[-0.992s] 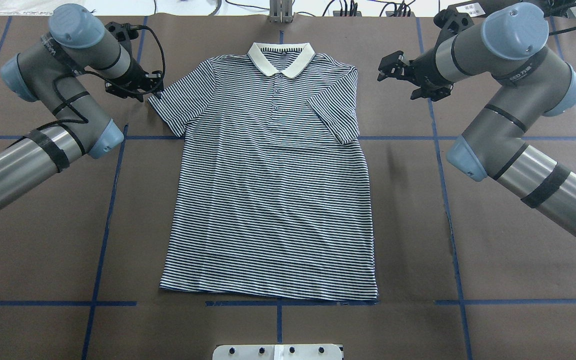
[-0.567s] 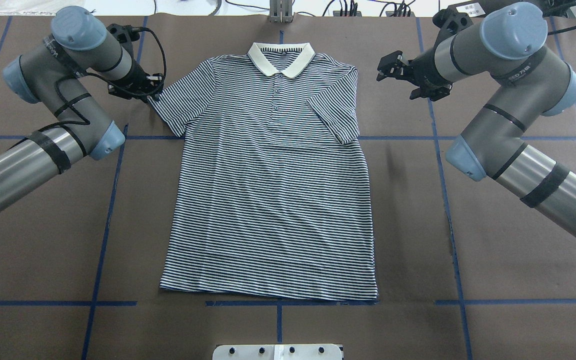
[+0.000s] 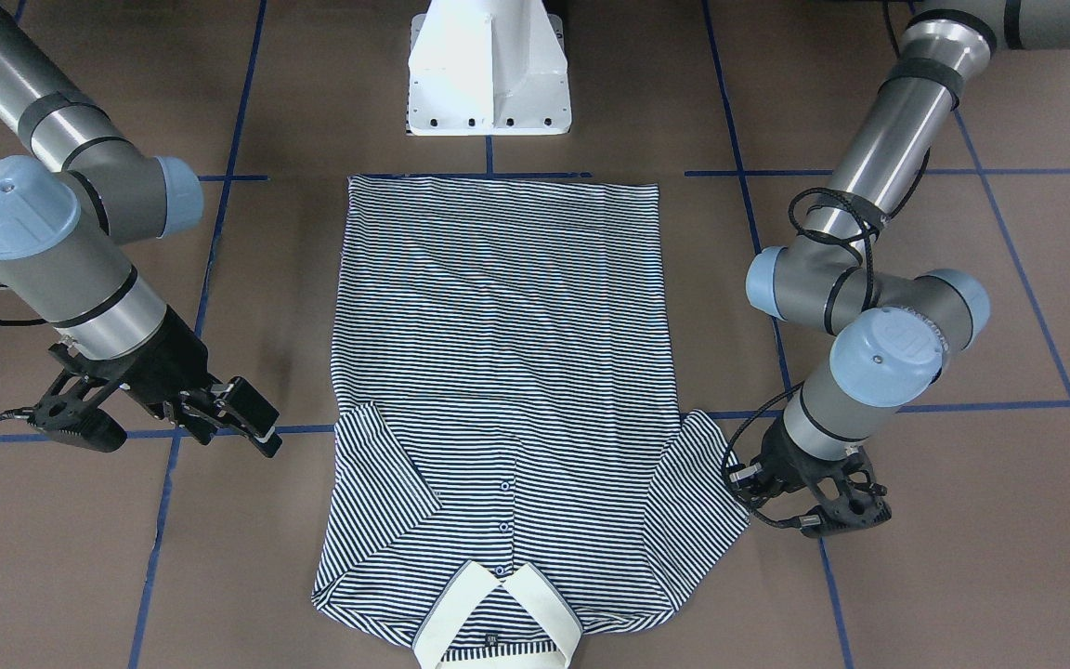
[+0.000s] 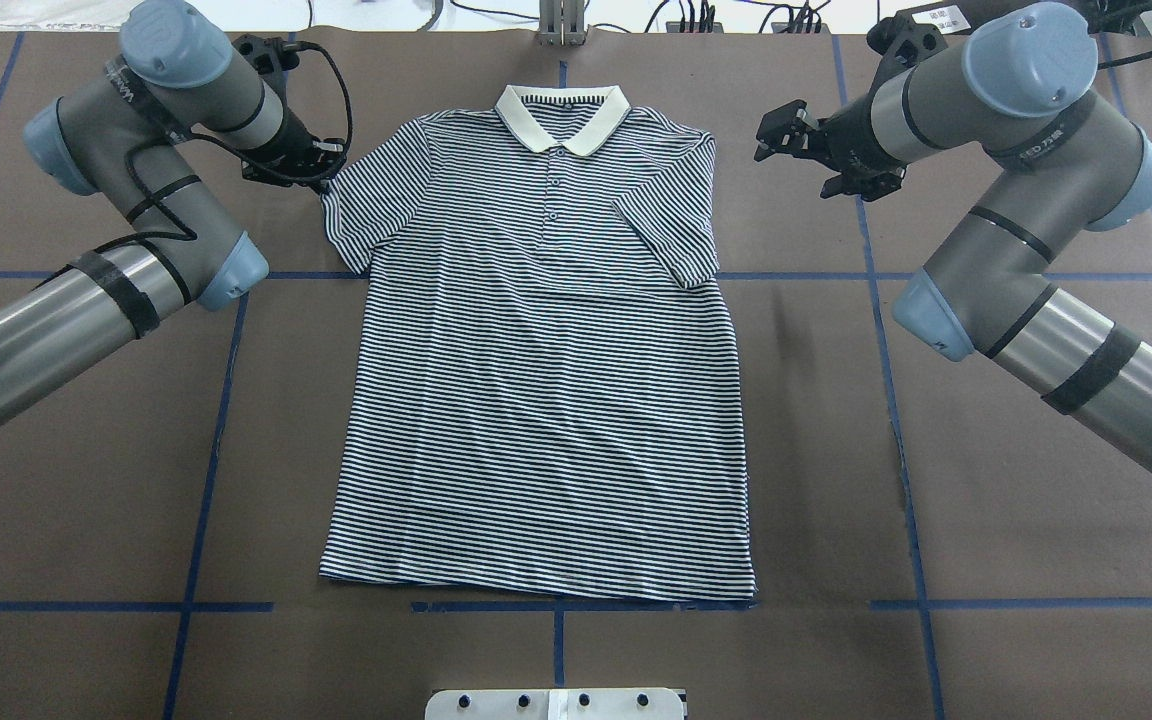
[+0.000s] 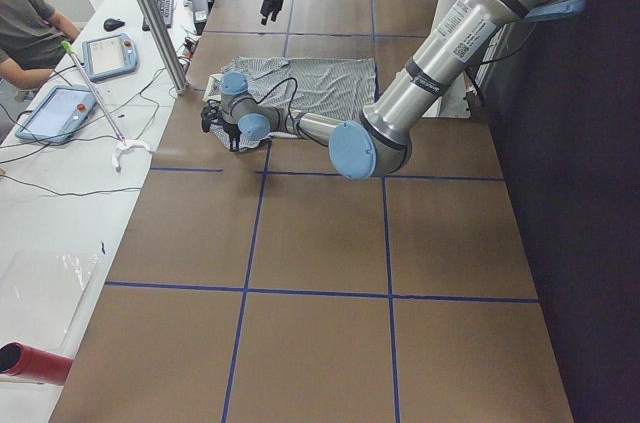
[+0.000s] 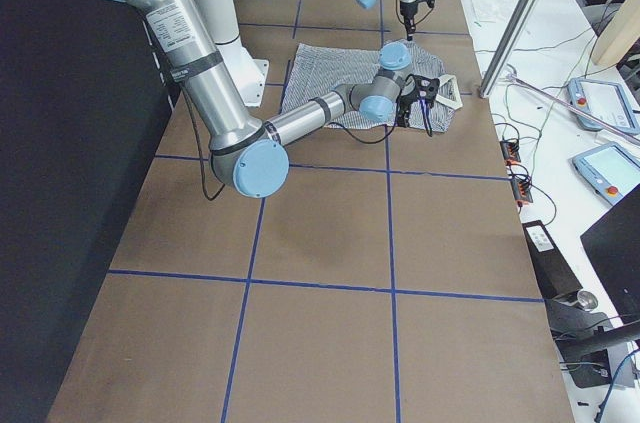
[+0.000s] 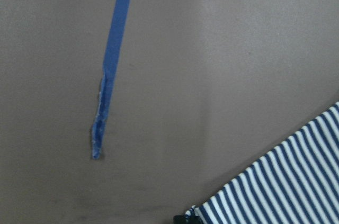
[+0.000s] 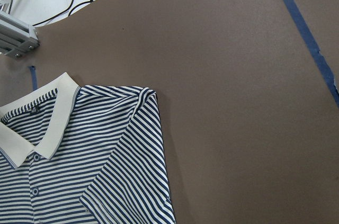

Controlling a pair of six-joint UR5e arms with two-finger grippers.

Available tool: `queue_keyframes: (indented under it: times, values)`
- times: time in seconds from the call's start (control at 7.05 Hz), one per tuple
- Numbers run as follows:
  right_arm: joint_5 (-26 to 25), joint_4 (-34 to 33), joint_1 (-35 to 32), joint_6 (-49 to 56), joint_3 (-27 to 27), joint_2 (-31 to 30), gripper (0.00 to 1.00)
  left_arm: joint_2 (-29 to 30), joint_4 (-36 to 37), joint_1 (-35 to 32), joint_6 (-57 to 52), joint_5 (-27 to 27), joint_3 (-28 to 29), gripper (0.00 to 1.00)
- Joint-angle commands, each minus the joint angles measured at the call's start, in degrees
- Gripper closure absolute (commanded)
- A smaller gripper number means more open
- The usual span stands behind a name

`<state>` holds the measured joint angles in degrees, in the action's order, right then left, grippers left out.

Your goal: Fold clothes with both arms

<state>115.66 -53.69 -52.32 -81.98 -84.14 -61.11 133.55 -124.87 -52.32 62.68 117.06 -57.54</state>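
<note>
The striped polo shirt lies flat and face up on the brown table, its cream collar at the far edge. One sleeve is folded in over the chest. My left gripper is down at the tip of the other sleeve and shut on its edge. In the left wrist view the sleeve corner shows with a black fingertip at it. My right gripper hovers open beside the shirt's shoulder, apart from the cloth. In the front-facing view the left gripper touches the sleeve, and the right gripper is off the fabric.
Blue tape lines grid the table. The white pedestal stands behind the shirt's hem. A metal post and cables lie past the collar. A person sits at a side bench with tablets.
My left gripper has moved inward toward the shirt, drawing the sleeve's tip in with it. The right arm has stayed still.
</note>
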Motion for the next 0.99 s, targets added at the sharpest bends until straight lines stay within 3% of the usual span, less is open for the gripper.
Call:
queue_keyframes:
  times: [0.0, 0.28, 0.85]
  values:
    - [0.01, -0.01, 0.02, -0.02, -0.06, 0.03, 0.0, 4.5, 6.08, -0.06, 0.6, 0.28, -3.35, 1.0]
    - [0.01, -0.1, 0.02, -0.02, -0.06, 0.03, 0.0, 6.98, 5.95, 2.38, 7.61, -0.34, -2.41, 1.0]
    - [0.01, -0.1, 0.02, -0.02, 0.02, 0.03, 0.0, 11.29, 4.9, 3.28, 9.56, -4.47, 3.4, 1.0]
